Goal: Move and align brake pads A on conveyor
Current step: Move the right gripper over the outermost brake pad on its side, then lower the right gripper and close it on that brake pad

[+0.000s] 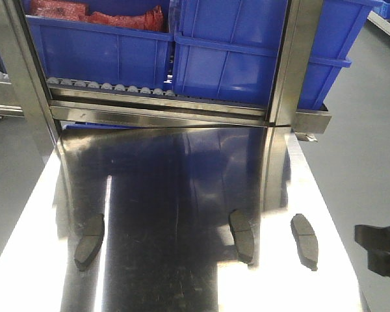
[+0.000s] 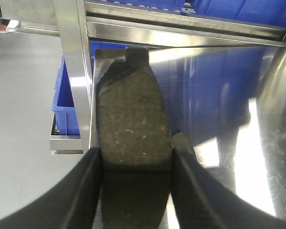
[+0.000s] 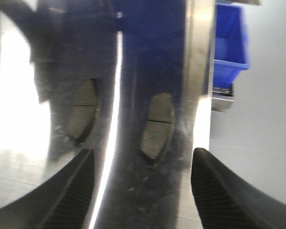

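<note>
Three brake pads lie on the shiny steel table [image 1: 182, 286]: a left pad [image 1: 90, 242], a middle pad [image 1: 242, 235] and a right pad [image 1: 305, 240]. In the left wrist view my left gripper [image 2: 136, 153] is shut on another dark pad [image 2: 132, 119], its end tab pointing away; a further pad [image 2: 183, 143] peeks out just to its right. My right gripper [image 3: 143, 164] is open above the table, with two pads [image 3: 157, 126] [image 3: 83, 112] lying ahead of it. It appears as a dark shape [image 1: 380, 248] off the table's right edge. The conveyor is the shiny table under the pads.
Blue bins [image 1: 247, 58] sit on a roller rack behind the table, framed by steel uprights [image 1: 289, 71]. One bin holds red items [image 1: 127, 18]. Grey floor lies to both sides of the table, and a blue bin [image 3: 231, 47] stands beyond its right edge.
</note>
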Robot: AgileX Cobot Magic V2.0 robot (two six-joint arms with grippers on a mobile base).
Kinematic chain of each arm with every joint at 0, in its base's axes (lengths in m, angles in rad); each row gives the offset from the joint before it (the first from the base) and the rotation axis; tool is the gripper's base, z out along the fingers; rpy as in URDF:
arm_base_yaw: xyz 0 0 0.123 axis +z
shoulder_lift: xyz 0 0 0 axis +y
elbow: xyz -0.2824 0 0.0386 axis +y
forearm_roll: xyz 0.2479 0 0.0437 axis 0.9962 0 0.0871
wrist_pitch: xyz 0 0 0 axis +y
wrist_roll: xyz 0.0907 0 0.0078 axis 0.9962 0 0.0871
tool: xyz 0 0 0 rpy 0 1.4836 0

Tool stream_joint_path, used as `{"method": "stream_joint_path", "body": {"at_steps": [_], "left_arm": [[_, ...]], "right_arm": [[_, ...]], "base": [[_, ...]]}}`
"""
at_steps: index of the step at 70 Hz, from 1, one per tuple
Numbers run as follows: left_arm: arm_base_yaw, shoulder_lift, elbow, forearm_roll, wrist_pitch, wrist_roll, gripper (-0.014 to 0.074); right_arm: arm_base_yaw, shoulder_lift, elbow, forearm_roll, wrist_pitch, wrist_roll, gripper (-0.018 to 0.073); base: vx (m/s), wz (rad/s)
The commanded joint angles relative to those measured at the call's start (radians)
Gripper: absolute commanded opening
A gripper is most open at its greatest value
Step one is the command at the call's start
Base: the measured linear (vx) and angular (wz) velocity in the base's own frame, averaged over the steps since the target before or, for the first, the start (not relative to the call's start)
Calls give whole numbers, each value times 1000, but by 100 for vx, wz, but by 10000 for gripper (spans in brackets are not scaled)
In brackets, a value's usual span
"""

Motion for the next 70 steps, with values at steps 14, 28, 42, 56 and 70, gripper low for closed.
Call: {"method": "stream_joint_path", "body": {"at_steps": [14,28,42,56,70], "left_arm": [[-7,2,-28,-15,-85,0,-6],[-7,2,-28,-15,-85,0,-6],[-7,2,-28,-15,-85,0,-6],[-7,2,-28,-15,-85,0,-6],[-7,2,-28,-15,-85,0,-6]], "right_arm": [[159,237,-131,-71,-40,35,440],[259,434,-225,-385,-46,438,440],[268,607,-335,-542,-3,611,476],[268,756,-441,-542,53,609,521],[268,880,-546,-553,136,606,521]], "base": [[0,0],[0,0],[0,0],[0,0],[0,0]]}}
